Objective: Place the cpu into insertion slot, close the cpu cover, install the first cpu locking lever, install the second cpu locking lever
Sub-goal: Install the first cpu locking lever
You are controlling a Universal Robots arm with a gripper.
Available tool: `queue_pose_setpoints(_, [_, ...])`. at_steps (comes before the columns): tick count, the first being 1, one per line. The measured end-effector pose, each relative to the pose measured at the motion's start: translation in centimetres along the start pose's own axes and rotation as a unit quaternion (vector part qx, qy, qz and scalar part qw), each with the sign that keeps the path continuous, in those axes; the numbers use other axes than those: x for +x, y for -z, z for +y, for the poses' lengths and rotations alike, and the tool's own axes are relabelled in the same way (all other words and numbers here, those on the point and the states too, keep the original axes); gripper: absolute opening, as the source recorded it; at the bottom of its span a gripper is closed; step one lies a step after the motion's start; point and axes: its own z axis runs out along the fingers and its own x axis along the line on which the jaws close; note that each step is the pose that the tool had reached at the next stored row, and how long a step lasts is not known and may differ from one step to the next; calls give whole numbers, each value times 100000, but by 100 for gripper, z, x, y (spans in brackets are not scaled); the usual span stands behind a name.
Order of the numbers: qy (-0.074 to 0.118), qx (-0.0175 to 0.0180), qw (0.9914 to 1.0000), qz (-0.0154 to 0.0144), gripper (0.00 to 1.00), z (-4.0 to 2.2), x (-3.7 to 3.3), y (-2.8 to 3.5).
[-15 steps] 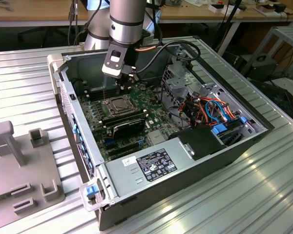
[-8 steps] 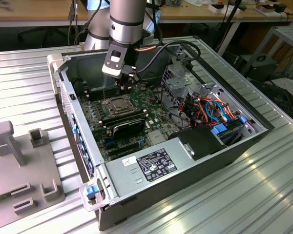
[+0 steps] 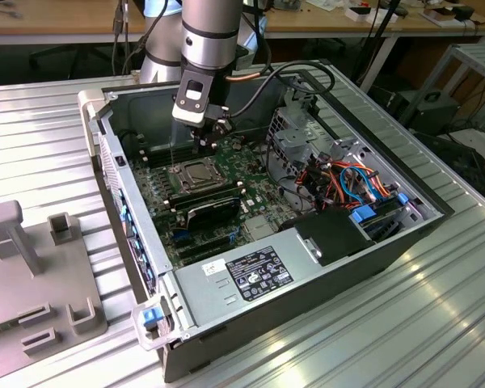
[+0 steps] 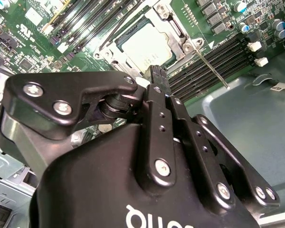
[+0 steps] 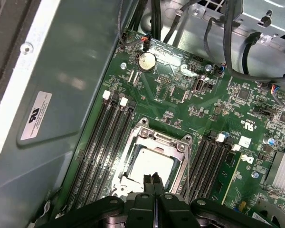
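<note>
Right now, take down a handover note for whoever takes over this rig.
Gripper: shut, empty, just above the slot.
Cpu: lies in the slot, with the cover down over it.
Done: cpu placed and, by the look of it, cover closed.
Left: one lever sticks out free, not latched. I cannot tell how the other stands.
</note>
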Motion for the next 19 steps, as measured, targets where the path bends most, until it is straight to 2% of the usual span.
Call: queue_pose_setpoints(19, [573,-190,99997,476,11,0,0,0])
